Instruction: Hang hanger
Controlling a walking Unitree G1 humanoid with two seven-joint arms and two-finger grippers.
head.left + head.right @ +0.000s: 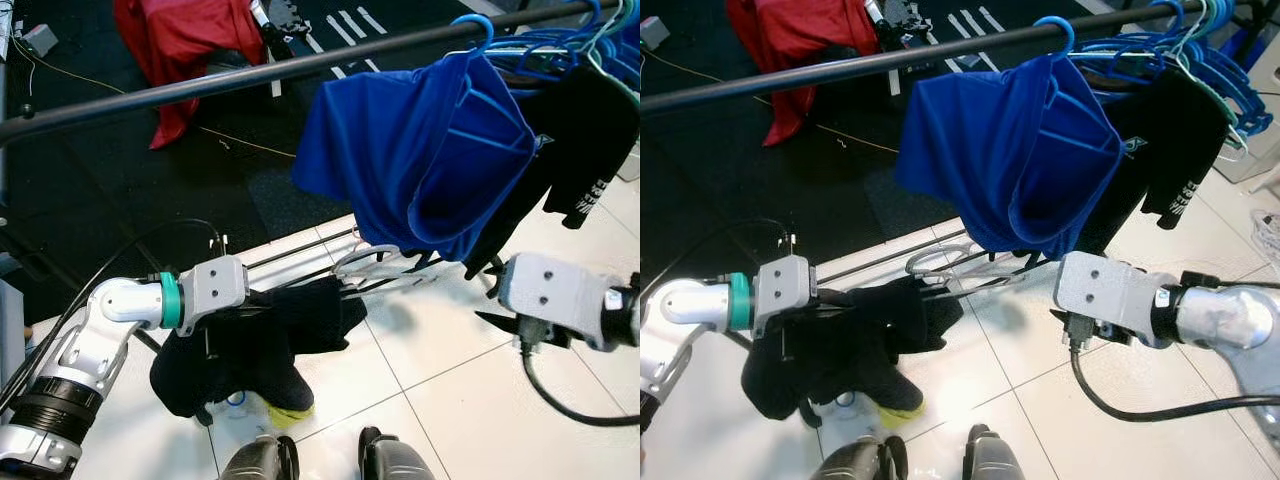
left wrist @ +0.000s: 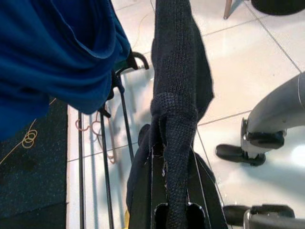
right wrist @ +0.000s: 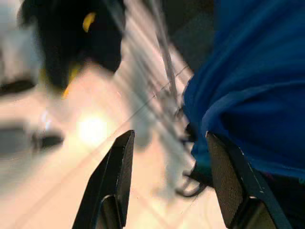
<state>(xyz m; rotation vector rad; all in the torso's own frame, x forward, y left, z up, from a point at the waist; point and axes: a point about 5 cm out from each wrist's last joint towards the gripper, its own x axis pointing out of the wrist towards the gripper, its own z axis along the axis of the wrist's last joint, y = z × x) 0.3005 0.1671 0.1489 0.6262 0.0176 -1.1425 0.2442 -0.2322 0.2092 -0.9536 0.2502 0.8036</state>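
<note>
White tile floor (image 1: 440, 350) up front, dark mat behind it, black clothes rail (image 1: 200, 85) crossing the top of the head views. Hanger (image 1: 960, 268) is pale/grey wire, held low, well below the rail, its hook end pointing toward the blue shirt. A black knit garment (image 1: 250, 345) is draped over it and sags toward the floor. Left gripper (image 2: 174, 157) is clamped on the hanger with the knit bunched between its fingers, fingers close together; left arm comes in from the lower left with a teal ring at the wrist. Blue shirt (image 1: 420, 150) hangs on a blue hanger (image 1: 475, 25) on the rail, just above the held hanger's hook end; a black garment with white print (image 1: 590, 150) hangs beside it, then a cluster of blue hangers (image 1: 1180, 50) further right. Right gripper (image 3: 167, 176) is spread wide with nothing in it, just beside the blue shirt's lower edge; that wrist view is motion-blurred. Red garment (image 1: 185, 45) lies on the mat beyond the rail. Rack base rails (image 2: 102, 157) run along the tile edge.
</note>
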